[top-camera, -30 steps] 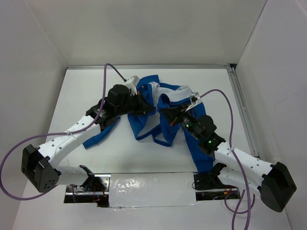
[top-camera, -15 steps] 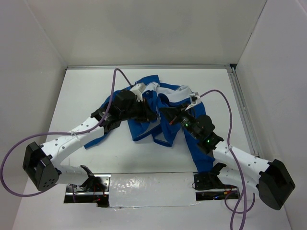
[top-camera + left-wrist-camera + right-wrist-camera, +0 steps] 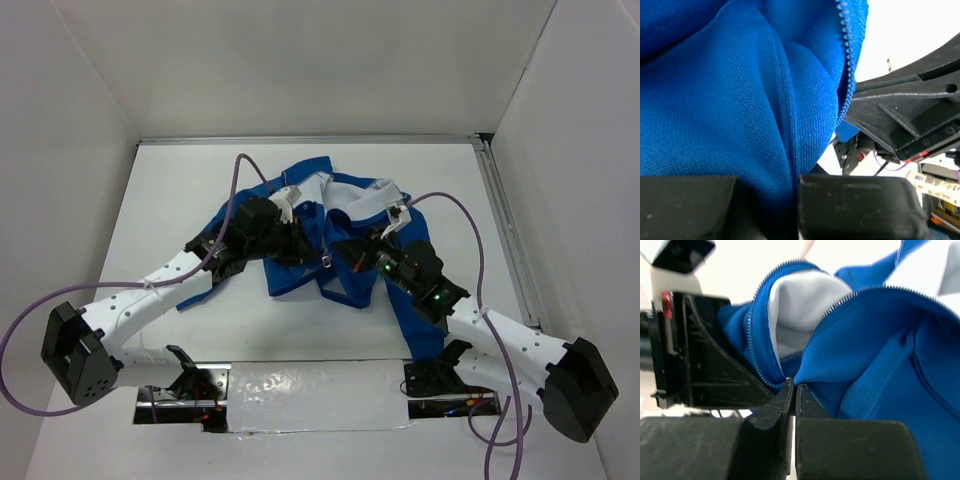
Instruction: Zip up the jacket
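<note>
Both the left hand (image 3: 786, 186) and right hand (image 3: 794, 391) are clamped on jacket (image 3: 297, 272) folds bunched between them.

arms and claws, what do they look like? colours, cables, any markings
Both the left arm and right arm have white links with bulky black joint housings, and a purple cable loops along each. Small green lights glow near the right arm's wrist. The left claw and right claw have matte black, blocky fingers.
</note>
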Robot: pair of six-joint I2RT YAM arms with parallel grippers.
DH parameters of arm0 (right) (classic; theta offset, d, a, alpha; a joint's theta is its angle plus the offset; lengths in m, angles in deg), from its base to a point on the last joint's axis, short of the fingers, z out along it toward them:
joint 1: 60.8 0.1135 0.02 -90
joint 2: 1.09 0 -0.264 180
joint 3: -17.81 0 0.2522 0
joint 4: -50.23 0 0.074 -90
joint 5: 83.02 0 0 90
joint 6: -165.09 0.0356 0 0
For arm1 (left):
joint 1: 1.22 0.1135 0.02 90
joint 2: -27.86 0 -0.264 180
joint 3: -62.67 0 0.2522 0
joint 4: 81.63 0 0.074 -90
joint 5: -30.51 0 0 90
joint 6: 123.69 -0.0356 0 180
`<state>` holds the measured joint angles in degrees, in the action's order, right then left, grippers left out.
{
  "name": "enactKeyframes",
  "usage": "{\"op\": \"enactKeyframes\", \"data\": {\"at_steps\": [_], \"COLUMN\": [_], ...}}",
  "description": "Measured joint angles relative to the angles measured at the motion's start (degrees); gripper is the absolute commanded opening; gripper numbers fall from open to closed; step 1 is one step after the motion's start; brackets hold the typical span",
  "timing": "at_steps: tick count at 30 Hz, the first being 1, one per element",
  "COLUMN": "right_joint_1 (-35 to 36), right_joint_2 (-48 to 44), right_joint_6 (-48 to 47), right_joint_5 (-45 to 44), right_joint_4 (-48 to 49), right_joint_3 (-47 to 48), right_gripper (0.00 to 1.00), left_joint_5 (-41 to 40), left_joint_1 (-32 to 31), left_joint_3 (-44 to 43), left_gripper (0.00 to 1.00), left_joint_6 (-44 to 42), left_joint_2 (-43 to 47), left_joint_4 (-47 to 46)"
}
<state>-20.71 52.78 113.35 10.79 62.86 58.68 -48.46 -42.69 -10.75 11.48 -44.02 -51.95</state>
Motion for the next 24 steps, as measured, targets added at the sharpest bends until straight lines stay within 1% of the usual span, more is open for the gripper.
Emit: {"op": "enactKeyframes", "data": {"at_steps": [5,11,14,16,20,21,23,24], "right_joint_1": [2.19,4.59,5.42,6.43,10.51,11.69,13.57,14.19], "right_joint_2": [1.95,5.99,7.56,9.09,11.82,12.09,12.15,12.13], "right_joint_6": [-0.2,0.5,0.7,0.33,-1.14,-1.53,-2.16,-2.34], "right_joint_5": [0.0,0.33,0.9,0.63,-1.55,-2.27,-4.04,-4.74], "right_joint_4": [-7.76,-12.11,-13.68,-15.26,-20.28,-21.59,-23.91,-24.59], "right_joint_3": [-0.02,-1.22,-1.36,-1.03,0.76,1.4,2.71,3.37], "right_gripper": [0.0,0.0,0.08,0.1,0.21,0.26,0.25,0.27], "left_joint_5": [2.84,3.72,3.93,3.91,3.87,3.87,3.87,3.87], "left_joint_1": [0.31,0.26,0.0,-0.11,-0.31,-0.33,-0.35,-0.35], "left_joint_3": [3.21,6.08,6.49,6.49,6.49,6.49,6.49,6.49], "left_gripper": [0.0,0.0,0.0,0.0,0.0,0.0,0.0,0.0], "left_joint_6": [0.02,1.11,1.86,2.16,3.08,3.1,3.13,3.13], "left_joint_2": [-2.54,-6.08,-7.69,-8.76,-9.77,-9.77,-9.77,-9.77], "left_joint_4": [1.03,3.65,4.46,4.98,6.84,7.1,7.34,7.54]}}
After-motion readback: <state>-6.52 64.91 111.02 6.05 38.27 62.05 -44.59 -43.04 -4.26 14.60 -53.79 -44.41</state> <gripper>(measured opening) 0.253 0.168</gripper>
